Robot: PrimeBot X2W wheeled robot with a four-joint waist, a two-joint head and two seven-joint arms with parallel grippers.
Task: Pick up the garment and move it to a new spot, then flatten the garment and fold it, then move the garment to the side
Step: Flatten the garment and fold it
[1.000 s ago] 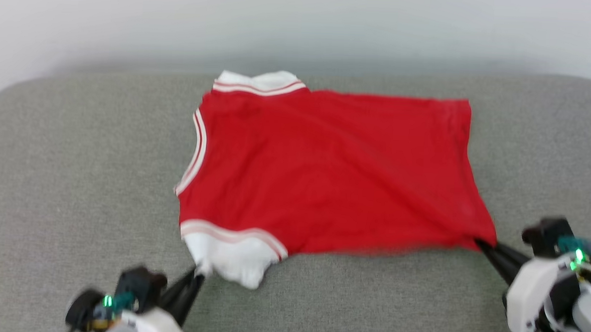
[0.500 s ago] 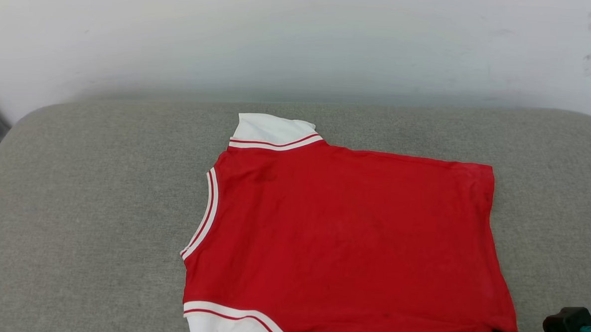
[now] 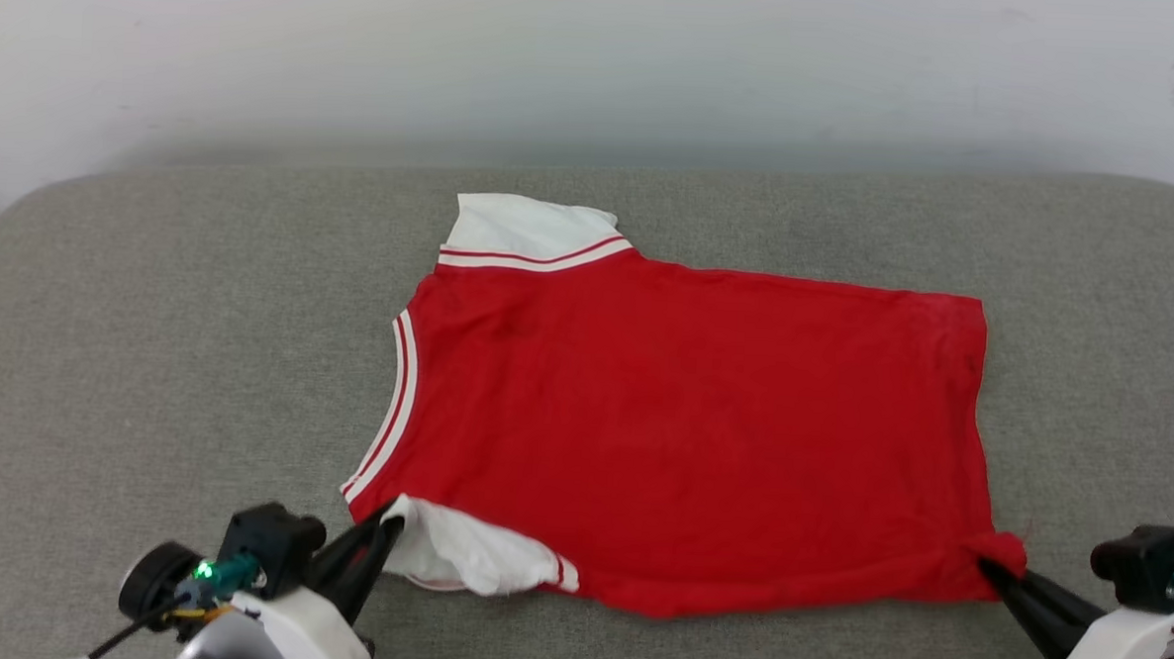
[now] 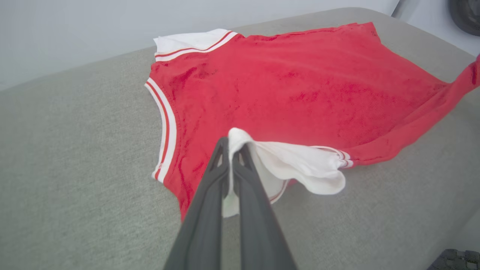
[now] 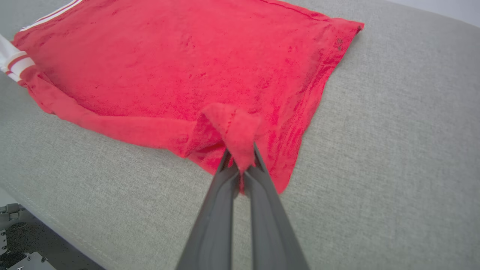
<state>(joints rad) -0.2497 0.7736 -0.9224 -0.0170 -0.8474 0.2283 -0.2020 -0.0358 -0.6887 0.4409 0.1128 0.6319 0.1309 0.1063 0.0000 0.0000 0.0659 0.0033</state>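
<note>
The garment (image 3: 682,423), a red jersey with white sleeves and red-white striped trim, lies spread on a grey cushion, plain red side up, neck toward the left. My left gripper (image 3: 390,529) is shut on the near white sleeve (image 4: 296,165), lifting and curling it over the red cloth. My right gripper (image 3: 988,568) is shut on the near hem corner (image 5: 236,131), which is bunched and raised off the cushion. The far sleeve (image 3: 527,230) lies flat at the back. No lettering shows on this side.
The grey cushion (image 3: 150,350) runs wide to the left and right of the jersey, with a pale wall (image 3: 599,63) right behind it. Its front edge drops to a dark floor (image 5: 22,247) below my right arm.
The head camera has tilted back down, bringing both grippers into the picture. The near sleeve is now lifted and folded over, and the near hem corner is raised.
</note>
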